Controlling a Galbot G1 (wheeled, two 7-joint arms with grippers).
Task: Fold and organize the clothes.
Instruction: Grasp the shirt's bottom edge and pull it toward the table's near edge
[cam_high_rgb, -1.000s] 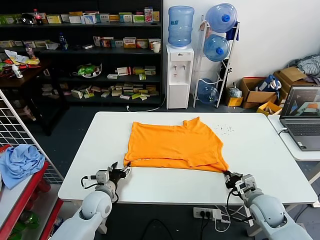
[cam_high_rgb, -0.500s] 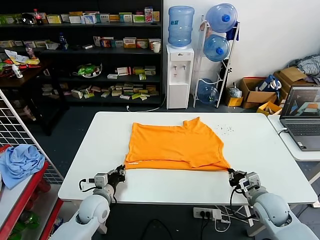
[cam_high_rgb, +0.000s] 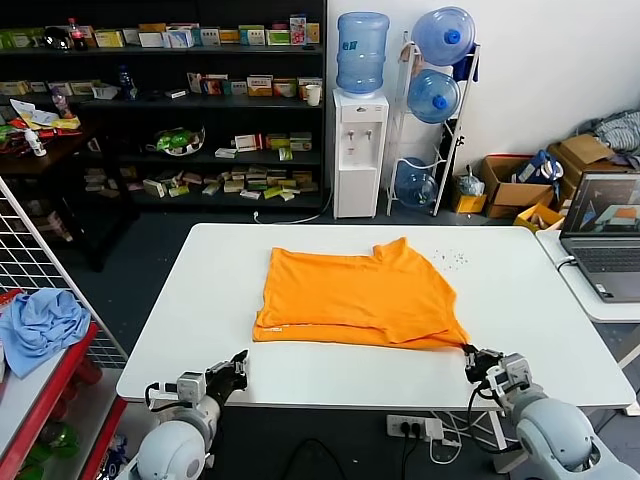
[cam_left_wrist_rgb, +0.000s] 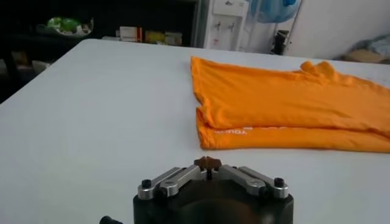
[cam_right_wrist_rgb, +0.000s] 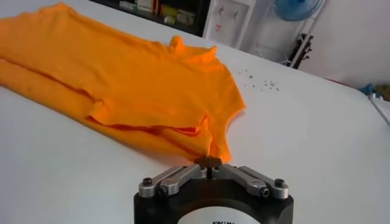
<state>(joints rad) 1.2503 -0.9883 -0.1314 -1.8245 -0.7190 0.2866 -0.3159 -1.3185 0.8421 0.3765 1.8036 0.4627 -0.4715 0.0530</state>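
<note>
The bright orange T-shirt (cam_high_rgb: 360, 295) lies folded on the white table (cam_high_rgb: 200, 300), its folded hem toward me. My right gripper (cam_high_rgb: 472, 355) is at the near right edge, shut on the shirt's near right corner; in the right wrist view the fabric (cam_right_wrist_rgb: 122, 79) runs down into the closed tips of the right gripper (cam_right_wrist_rgb: 208, 161). My left gripper (cam_high_rgb: 238, 362) is at the near left edge, shut and empty, a short way from the shirt's near left corner. In the left wrist view the left gripper (cam_left_wrist_rgb: 208, 161) has bare table between it and the shirt (cam_left_wrist_rgb: 286, 103).
A light blue cloth (cam_high_rgb: 40, 325) lies on the red rack to the left. A laptop (cam_high_rgb: 605, 235) sits on a side table at the right. Small specks (cam_high_rgb: 450, 258) dot the table's far right. A water dispenser (cam_high_rgb: 358, 150) and shelves stand behind.
My left gripper has left the shirt's near left corner and drawn back toward the table edge. My right gripper has drawn back, and the shirt has shifted right and nearer.
</note>
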